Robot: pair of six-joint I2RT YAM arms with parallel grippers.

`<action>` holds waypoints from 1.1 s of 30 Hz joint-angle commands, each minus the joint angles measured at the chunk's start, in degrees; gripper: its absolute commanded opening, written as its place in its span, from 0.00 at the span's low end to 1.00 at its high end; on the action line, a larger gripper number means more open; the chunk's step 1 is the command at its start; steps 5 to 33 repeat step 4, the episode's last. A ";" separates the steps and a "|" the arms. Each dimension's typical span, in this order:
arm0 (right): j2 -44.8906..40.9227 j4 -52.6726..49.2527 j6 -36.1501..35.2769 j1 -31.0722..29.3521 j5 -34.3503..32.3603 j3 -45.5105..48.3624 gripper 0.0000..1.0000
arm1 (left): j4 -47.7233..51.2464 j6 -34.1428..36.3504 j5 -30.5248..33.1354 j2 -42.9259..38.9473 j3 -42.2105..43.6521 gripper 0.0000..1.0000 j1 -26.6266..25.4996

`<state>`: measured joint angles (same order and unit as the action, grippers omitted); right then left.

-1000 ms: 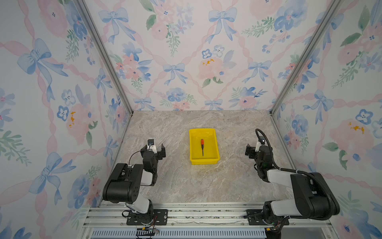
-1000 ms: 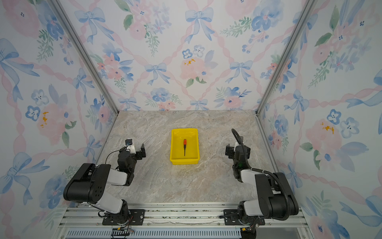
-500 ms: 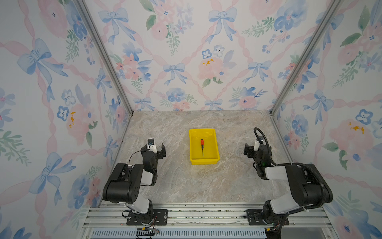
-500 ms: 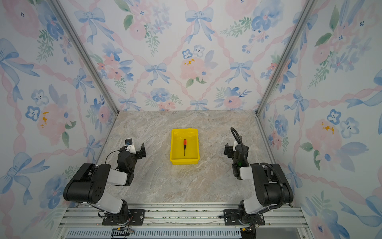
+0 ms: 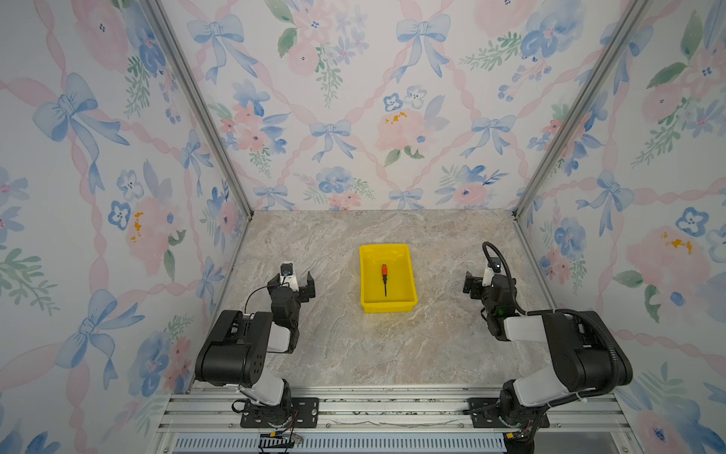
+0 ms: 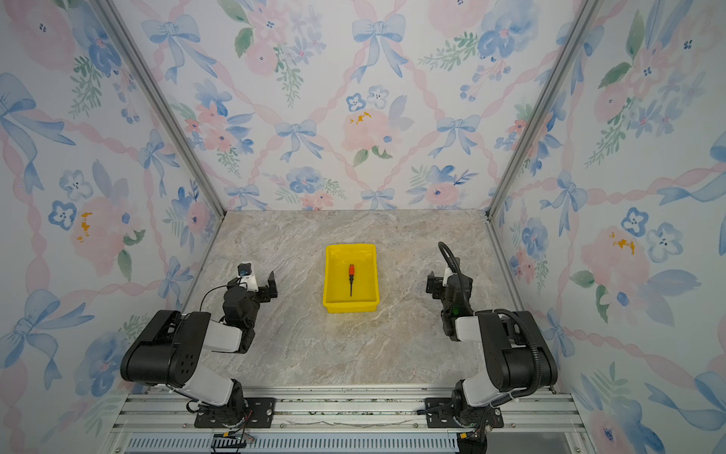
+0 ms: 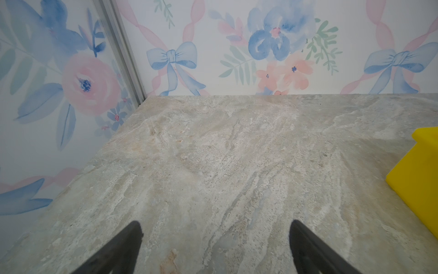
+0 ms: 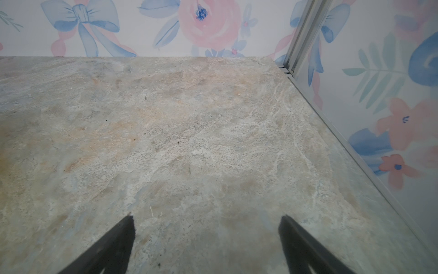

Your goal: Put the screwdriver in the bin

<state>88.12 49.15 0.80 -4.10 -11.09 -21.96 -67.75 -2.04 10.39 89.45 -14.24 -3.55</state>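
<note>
Crouching low over the surface (image 5: 353, 346), each arm is folded back on itself, with its upper links bunched above the base rail and its wrist stretched forward, roughly level. The left end effector (image 5: 295, 282) sits close over the stone with its jaws spread wide and nothing between them. In the left wrist view its two dark fingers (image 7: 123, 246) frame only bare surface. The right end effector (image 5: 480, 281) mirrors that pose on the opposite side, also spread wide and empty.

The bin (image 5: 389, 307) stands between the two end effectors, about level with them and well apart from both. The screwdriver (image 5: 384, 277) lies flat on the bin's floor near the middle, clear of the walls. Its orange-red handle points away from the arms and its thin shaft points back toward their bases.

From the left wrist camera only one yellow corner of the bin shows, cut off by the frame edge beyond the end effector's right finger, so its inside is hidden there. The right wrist camera takes in only surface and flowered wall. In both top views the right end effector's outer finger is partly masked by its own wrist and cable. The screwdriver's tip is too fine to make out. Neither end effector touches the surface.
</note>
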 commanded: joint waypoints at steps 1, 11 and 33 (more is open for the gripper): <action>0.39 1.74 -0.29 0.24 0.04 -0.89 0.97 | -1.51 0.64 -0.77 0.33 0.35 0.98 0.40; 0.39 1.75 -0.35 0.23 0.04 -0.86 0.97 | -1.58 0.57 -0.73 0.29 0.47 0.97 0.39; 0.39 1.75 -0.35 0.23 0.04 -0.86 0.97 | -1.58 0.57 -0.73 0.29 0.47 0.97 0.39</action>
